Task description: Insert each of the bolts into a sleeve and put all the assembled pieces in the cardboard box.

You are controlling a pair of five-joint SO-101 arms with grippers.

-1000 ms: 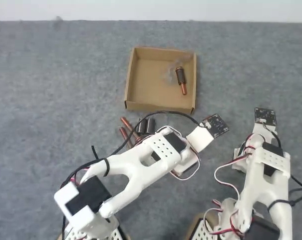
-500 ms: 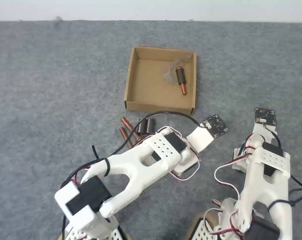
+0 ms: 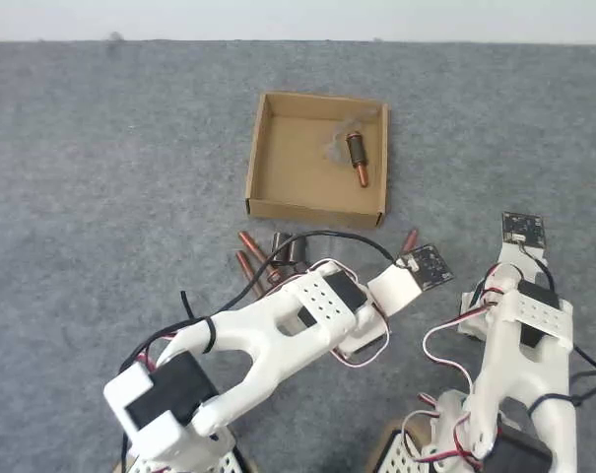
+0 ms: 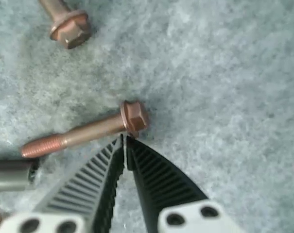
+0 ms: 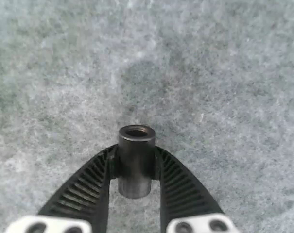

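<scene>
Squarely, sleeve point(image 5: 136, 162) sits gripped between right fingers point(image 5: 83, 194).

Low over the grey carpet point(image 3: 100, 197): left arm point(image 3: 298, 315), wrist angled toward the upright right arm point(image 3: 522, 325). Just beside the left wrist's camera board, a lone bolt point(image 3: 409, 240). Close along the far side of that arm, two dark sleeves point(image 3: 298, 249), then two slanted bolts point(image 3: 252, 244). Farther ahead, open cardboard box point(image 3: 288, 163) with one assembled piece point(image 3: 357, 156) near the wall toward the right arm.
</scene>
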